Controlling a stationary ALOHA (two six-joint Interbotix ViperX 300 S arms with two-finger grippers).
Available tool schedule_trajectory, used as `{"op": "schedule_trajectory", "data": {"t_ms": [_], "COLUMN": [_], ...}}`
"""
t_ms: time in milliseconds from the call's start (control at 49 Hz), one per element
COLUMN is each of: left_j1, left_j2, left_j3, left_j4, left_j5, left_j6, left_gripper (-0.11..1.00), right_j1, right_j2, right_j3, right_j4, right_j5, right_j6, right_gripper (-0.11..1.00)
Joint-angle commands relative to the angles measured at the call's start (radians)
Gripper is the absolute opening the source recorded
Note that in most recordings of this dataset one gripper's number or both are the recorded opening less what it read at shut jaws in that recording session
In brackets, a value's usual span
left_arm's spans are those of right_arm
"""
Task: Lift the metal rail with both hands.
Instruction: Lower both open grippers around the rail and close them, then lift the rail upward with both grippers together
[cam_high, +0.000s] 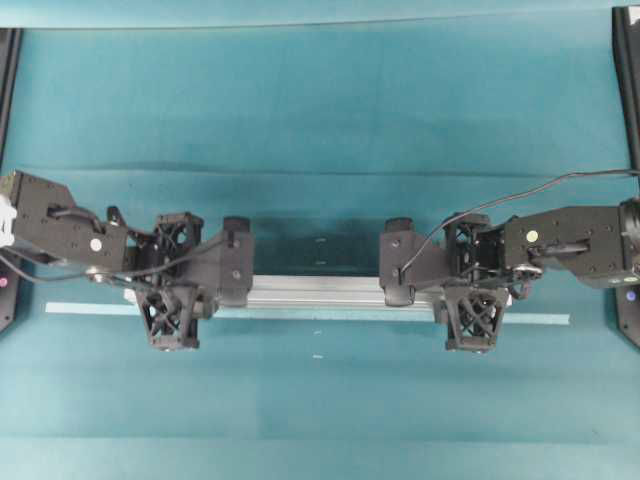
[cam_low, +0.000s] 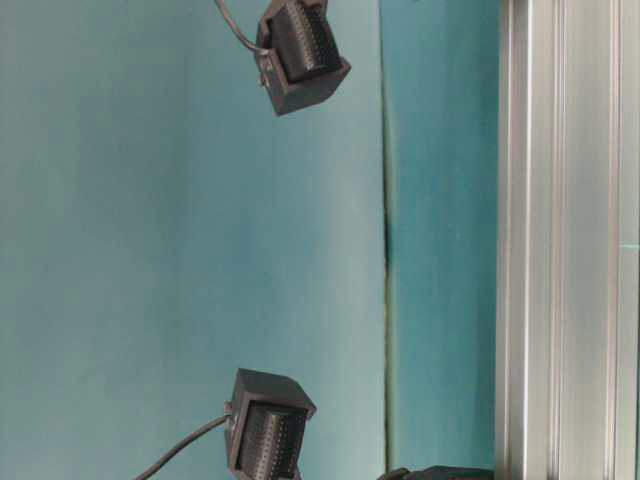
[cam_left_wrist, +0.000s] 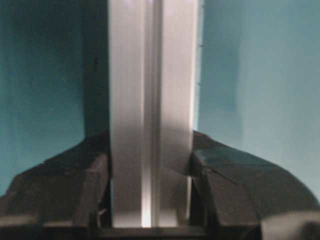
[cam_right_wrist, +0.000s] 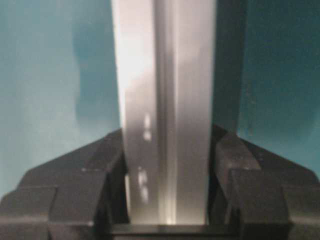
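Silver aluminium, grooved lengthwise: the metal rail (cam_high: 315, 291) lying level across the middle of the teal table (cam_high: 320, 120), just above and parallel to a thin pale-blue tape strip (cam_high: 90, 310). Straddled near its left end by the left gripper (cam_high: 168, 290) and near its right end by the right gripper (cam_high: 470, 285), one lattice finger of each on the far side of the bar and one on the near side. From the left wrist view, rail (cam_left_wrist: 152, 110) running straight up between two black fingers (cam_left_wrist: 97, 190), both pressed against its flanks with almost no gap: clamped on the bar. From the right wrist view, much the same, rail (cam_right_wrist: 167, 100) filling the space between the fingers (cam_right_wrist: 240, 195), clenched on its sides. At table level, rail (cam_low: 565, 240) seen as a pale ribbed band along the right edge, against teal. Whether resting on the surface or raised off it, cannot tell.
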Motion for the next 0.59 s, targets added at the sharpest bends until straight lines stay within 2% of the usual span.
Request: {"op": "schedule_trajectory", "data": {"t_ms": [0, 408, 571], "left_j1": [-0.012, -0.015, -0.012], "left_j2": [-0.011, -0.012, -0.08], "left_j3": [-0.005, -0.005, -0.023], "left_j4": [0.0, 0.0, 0.0], "left_j5": [-0.009, 0.0, 0.063], "left_j6": [0.0, 0.003, 0.003], "left_gripper": [0.28, 0.28, 0.28], "right_j1": [0.002, -0.003, -0.02], "right_j2": [0.003, -0.003, -0.054], "right_j3": [-0.009, -0.014, -0.044], "right_j4": [0.015, 0.018, 0.018], "right_j5": [0.003, 0.011, 0.092], "right_j6": [-0.002, -0.002, 0.0], "right_gripper": [0.37, 0.37, 0.37]}}
